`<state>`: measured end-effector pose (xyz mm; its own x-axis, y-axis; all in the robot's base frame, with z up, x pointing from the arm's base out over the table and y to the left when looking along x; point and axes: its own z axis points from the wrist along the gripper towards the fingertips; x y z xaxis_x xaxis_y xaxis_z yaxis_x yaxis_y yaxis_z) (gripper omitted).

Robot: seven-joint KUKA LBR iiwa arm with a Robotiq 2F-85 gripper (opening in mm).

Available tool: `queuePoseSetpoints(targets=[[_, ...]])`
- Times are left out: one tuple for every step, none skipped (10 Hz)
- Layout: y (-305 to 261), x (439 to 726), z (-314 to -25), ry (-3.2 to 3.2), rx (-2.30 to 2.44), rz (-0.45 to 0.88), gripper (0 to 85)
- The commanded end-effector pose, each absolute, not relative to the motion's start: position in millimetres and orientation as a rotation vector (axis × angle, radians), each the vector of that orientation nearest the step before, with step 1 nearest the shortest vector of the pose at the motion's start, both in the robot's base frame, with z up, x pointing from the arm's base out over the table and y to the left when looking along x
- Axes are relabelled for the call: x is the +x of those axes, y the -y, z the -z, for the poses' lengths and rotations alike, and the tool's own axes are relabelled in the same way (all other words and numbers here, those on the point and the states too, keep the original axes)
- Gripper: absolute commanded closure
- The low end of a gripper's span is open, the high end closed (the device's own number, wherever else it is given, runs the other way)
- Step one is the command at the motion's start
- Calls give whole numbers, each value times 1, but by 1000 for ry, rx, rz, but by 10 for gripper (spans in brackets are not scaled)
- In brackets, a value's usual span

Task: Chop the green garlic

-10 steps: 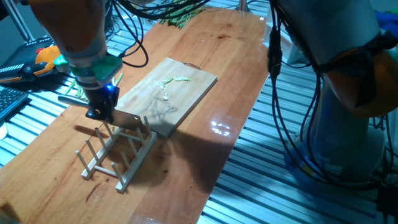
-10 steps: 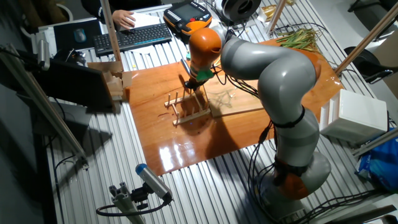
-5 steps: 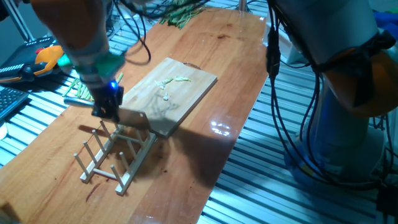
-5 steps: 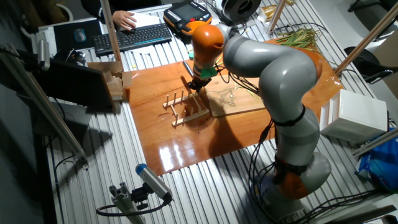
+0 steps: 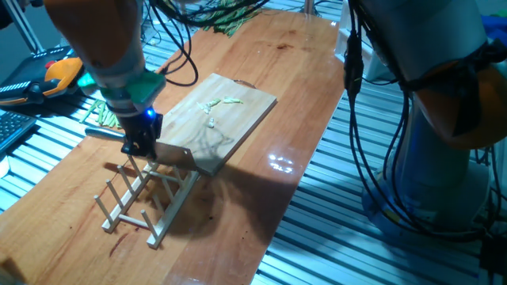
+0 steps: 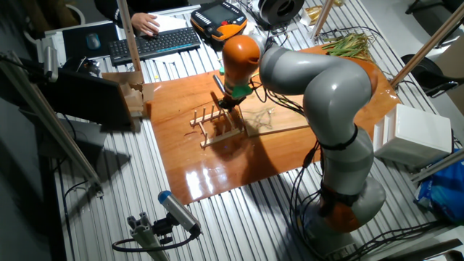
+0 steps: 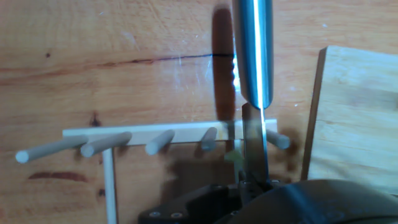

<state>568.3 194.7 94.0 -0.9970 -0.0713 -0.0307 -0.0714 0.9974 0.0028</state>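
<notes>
The green garlic (image 5: 224,101) lies as a few pale-green bits on the far part of the wooden cutting board (image 5: 238,119), and shows faintly in the other fixed view (image 6: 265,112). My gripper (image 5: 140,144) is shut on a knife (image 5: 173,154), with the steel handle pointing left and the blade toward the board. It hangs just above the wooden peg rack (image 5: 146,202), at the board's near corner. In the hand view the knife (image 7: 252,56) runs down the middle over the rack (image 7: 161,139), and the board's edge (image 7: 354,124) is at the right. The garlic is out of the hand view.
A bunch of long dark-green stalks (image 5: 230,16) lies at the table's far end (image 6: 349,43). A heap of green sticks (image 5: 97,111) lies left of the gripper. An orange pendant (image 5: 59,73) and a keyboard (image 6: 152,43) sit off the table.
The gripper with the knife has shifted right toward the cutting board. The garlic bits have not moved.
</notes>
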Motion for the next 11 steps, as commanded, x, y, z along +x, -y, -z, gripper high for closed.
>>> queuePoseSetpoints(targets=[[-195, 567, -87, -3093, -103, -5, 850], [-195, 565, -81, -3084, -98, -9, 850], [-195, 565, -80, -3095, -100, -15, 850], [-195, 565, -80, -3103, -101, -10, 850], [-195, 566, -80, -3111, -89, -8, 680], [-195, 566, -80, -3115, -87, -4, 510], [-196, 566, -80, -3115, -82, -4, 510], [-196, 566, -80, -3116, -75, -4, 510], [-196, 567, -83, -3119, -70, -4, 510], [-196, 569, -91, -3133, -66, -17, 510], [-197, 572, -107, -3156, -59, -20, 510]])
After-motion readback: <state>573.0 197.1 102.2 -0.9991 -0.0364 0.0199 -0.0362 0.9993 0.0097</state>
